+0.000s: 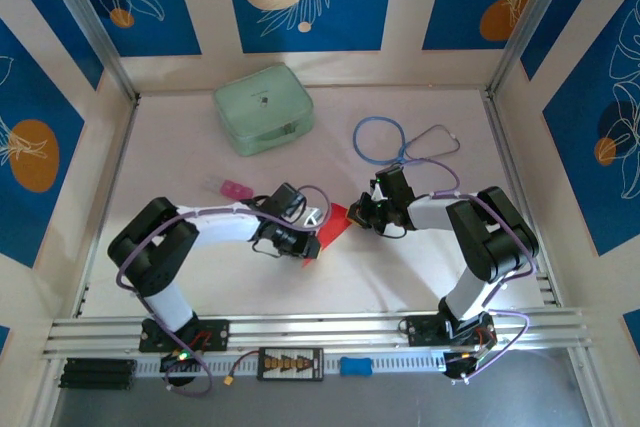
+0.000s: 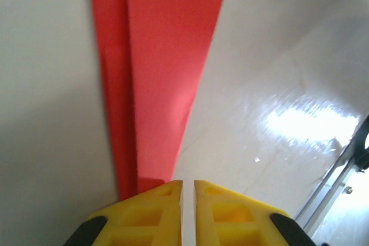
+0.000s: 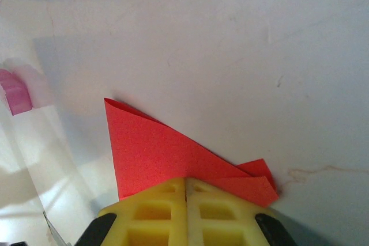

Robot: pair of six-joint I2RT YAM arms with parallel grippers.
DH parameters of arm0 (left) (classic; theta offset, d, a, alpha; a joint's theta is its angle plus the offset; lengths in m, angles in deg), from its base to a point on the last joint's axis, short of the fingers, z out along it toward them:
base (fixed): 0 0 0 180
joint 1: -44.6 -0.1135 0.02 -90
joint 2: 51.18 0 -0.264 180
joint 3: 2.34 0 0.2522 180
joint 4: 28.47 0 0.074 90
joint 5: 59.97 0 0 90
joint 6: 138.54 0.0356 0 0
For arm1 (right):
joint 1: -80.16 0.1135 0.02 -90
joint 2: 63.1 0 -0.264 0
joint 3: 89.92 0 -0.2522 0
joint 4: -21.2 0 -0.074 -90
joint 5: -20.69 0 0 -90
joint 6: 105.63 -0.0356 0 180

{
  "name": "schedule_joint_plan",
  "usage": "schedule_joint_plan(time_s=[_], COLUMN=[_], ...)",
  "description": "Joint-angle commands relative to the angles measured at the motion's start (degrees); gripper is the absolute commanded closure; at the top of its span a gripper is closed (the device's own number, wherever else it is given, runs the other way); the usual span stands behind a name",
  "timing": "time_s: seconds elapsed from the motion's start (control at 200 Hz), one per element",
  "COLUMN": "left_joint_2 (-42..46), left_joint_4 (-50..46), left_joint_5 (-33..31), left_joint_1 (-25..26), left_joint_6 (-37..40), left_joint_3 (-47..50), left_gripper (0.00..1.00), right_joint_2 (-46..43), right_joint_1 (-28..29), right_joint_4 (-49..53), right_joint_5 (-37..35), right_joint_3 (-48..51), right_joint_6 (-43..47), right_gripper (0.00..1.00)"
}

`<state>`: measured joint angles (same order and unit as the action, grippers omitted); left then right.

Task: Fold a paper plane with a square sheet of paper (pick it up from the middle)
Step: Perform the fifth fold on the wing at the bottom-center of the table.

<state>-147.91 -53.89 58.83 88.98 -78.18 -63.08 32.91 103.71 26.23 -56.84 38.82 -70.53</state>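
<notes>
While both arms are meeting mid-table in the top view, the plane is lying between the left gripper and the right gripper, its long axis running diagonally from far-right to near-left. At the left wrist, the jaws are sitting nearly together over the tapering end, so the nose is probably pointing toward that gripper. At the right wrist, the jaws are pinching the wider end. A late crease is seemingly being set; the next move is calling for an even, gentle pull.

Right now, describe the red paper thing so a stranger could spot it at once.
On the white table, look where the left gripper and right gripper nearly meet. The paper plane lies between them, the right gripper closed on one end, the left slightly open over the other. It is flat, creased, bright red, unlike the small pink object to the left or the pale green case behind.
</notes>
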Motion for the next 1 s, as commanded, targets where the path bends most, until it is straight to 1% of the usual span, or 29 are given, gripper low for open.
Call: schedule_joint_plan(time_s=[0.0,0.185,0.47,0.64,0.87,0.995], left_joint_2=[-0.73,0.28,7.12,11.17,17.3,19.18], left_joint_4=[-1.39,-2.73,-8.56,-7.37,-6.73,-5.53], left_joint_5=[-0.89,-1.31,-3.74,-3.4,-6.4,-7.54], left_joint_1=[0.34,0.27,0.3,0.28,-0.26,-1.95], left_joint_6=[-0.47,-1.34,-2.15,-3.24,-2.83,-2.86], left_joint_3=[2.46,5.29,8.93,10.13,8.9,8.31], left_gripper=[0.86,0.88,0.89,0.92,0.95,0.95], right_joint_2=[2.56,2.67,2.92,2.67,2.04,1.97], right_joint_1=[-0.61,-0.7,-0.7,-0.68,0.05,0.69], right_joint_4=[8.03,7.68,7.24,6.13,5.99,6.92], right_joint_5=[-4.71,-4.77,-4.82,-3.67,0.29,2.21], right_joint_3=[1.7,2.08,2.05,1.88,-0.84,-2.4], right_joint_6=[1.1,1.04,0.94,1.34,6.26,10.49], right_gripper=[0.95,0.95,0.95,0.95,0.94,0.94])
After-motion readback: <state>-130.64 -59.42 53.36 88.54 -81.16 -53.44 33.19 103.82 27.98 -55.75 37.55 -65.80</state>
